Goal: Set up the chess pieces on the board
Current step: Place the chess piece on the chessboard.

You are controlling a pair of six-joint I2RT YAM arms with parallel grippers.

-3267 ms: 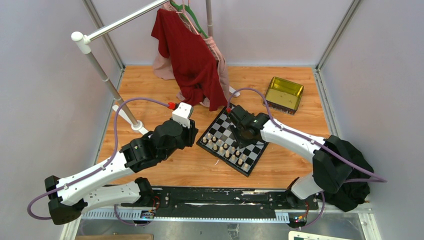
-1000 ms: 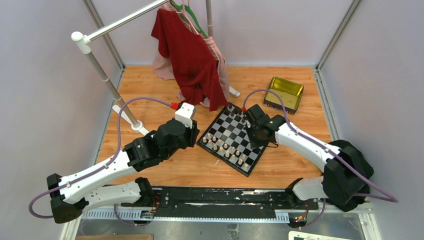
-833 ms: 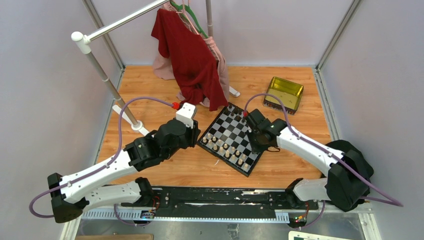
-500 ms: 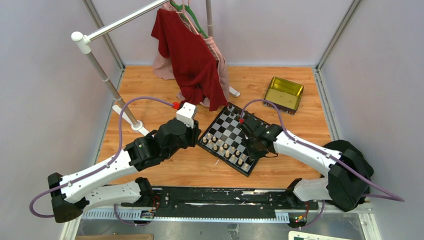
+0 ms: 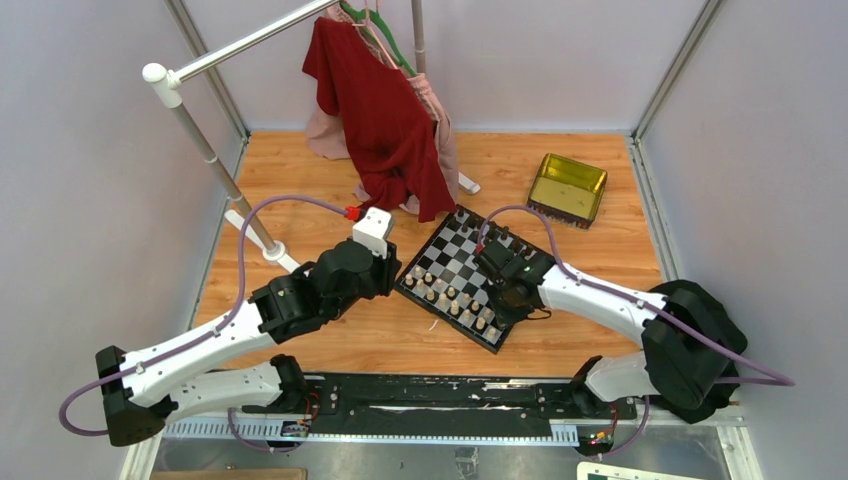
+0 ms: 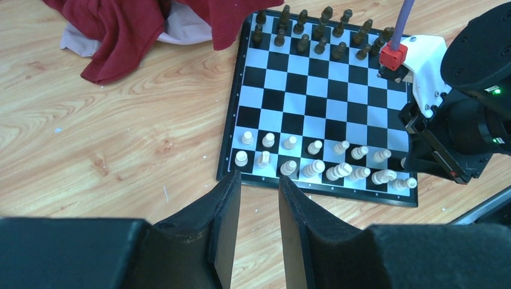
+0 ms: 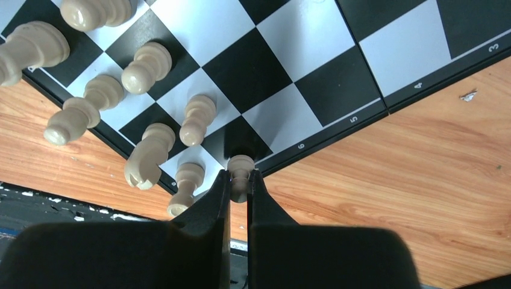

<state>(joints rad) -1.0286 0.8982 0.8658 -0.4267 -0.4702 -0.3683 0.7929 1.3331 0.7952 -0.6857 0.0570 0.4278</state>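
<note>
The black-and-white board (image 5: 452, 262) lies tilted mid-table. Cream chess pieces (image 6: 313, 165) fill its two near rows in the left wrist view, and dark ones (image 6: 301, 36) stand along the far rows. My right gripper (image 7: 240, 182) is shut on a cream pawn (image 7: 241, 164), holding it over a black square at the board's (image 7: 283, 66) edge beside the other cream pieces (image 7: 146, 67). In the top view the right gripper (image 5: 503, 290) is over the board's near right side. My left gripper (image 6: 258, 180) is open and holds nothing, just off the board's (image 6: 319, 96) cream side.
A gold-yellow tin (image 5: 568, 187) sits at the back right. A red garment (image 5: 385, 120) hangs from a rack down to the table near the board's far corner. The rack's white pole (image 5: 215, 160) and foot stand at the left.
My right gripper has moved from over the middle of the board toward its near right edge, staying shut. The left arm has stayed almost still.
</note>
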